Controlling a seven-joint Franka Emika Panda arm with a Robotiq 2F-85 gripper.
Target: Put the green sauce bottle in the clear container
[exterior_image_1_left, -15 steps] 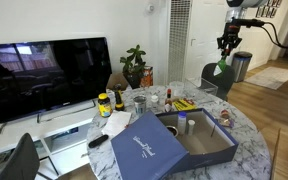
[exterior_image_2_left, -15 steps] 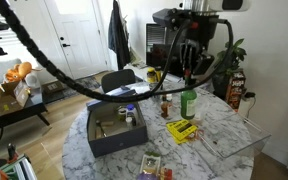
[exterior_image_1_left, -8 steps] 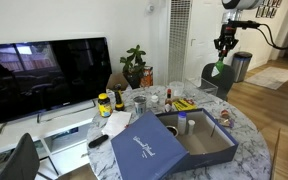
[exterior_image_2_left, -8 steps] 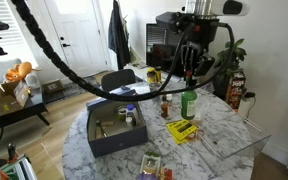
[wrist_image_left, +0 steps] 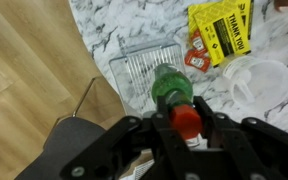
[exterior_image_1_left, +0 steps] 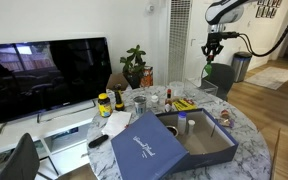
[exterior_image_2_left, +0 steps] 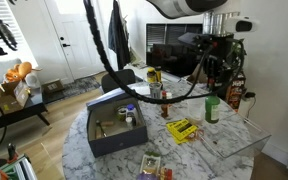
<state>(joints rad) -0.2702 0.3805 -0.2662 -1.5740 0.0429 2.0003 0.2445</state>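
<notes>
The gripper [wrist_image_left: 187, 124] is pinched on the reddish top of the green sauce bottle [wrist_image_left: 171, 90], which hangs upright in the air beneath it. Over the last second the arm has carried the bottle sideways, off the middle of the marble table [wrist_image_left: 114, 25]; in an exterior view it [exterior_image_2_left: 213, 108] now hangs further right, by the table's edge. In the wrist view its base lies over the clear container [wrist_image_left: 144, 70], just left of the yellow packet [wrist_image_left: 220, 28]. Transport looks almost done; lowering and release remain.

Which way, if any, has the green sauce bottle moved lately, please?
Yes: in an exterior view, the green sauce bottle shifted right, away from the navy box.
</notes>
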